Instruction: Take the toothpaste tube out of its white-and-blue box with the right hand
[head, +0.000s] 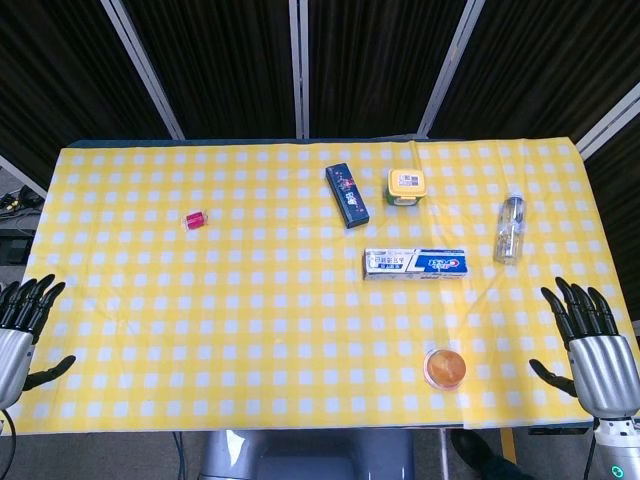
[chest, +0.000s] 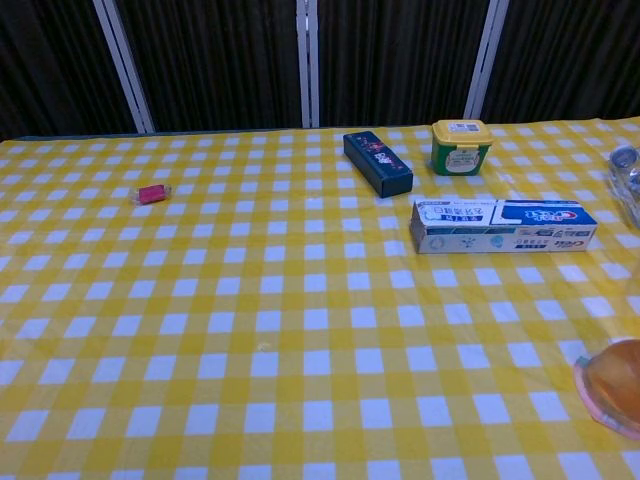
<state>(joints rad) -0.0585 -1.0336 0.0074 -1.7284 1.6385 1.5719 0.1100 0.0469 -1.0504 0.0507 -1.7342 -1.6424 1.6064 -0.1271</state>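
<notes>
Lying flat on a yellow-checked table (head: 250, 330), one white-and-blue toothpaste box (head: 415, 264) sits right of centre, closed, so no tube shows. Beyond it, toward the far edge, lie one dark blue box (head: 347, 194) and one yellow-lidded green tub (head: 407, 185). One clear bottle (head: 511, 229) lies near the right edge, one round orange-topped container (head: 445, 367) near the front edge, one small red item (head: 194, 220) toward the left. Both hands rest empty at the front corners, fingers spread: left hand (head: 18, 330), right hand (head: 592, 347).

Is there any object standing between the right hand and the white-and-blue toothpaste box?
Nothing visible blocks it. The right hand is open at the table's near right edge; the toothpaste box lies ahead to its left. The round orange container sits nearer, off that line.
</notes>
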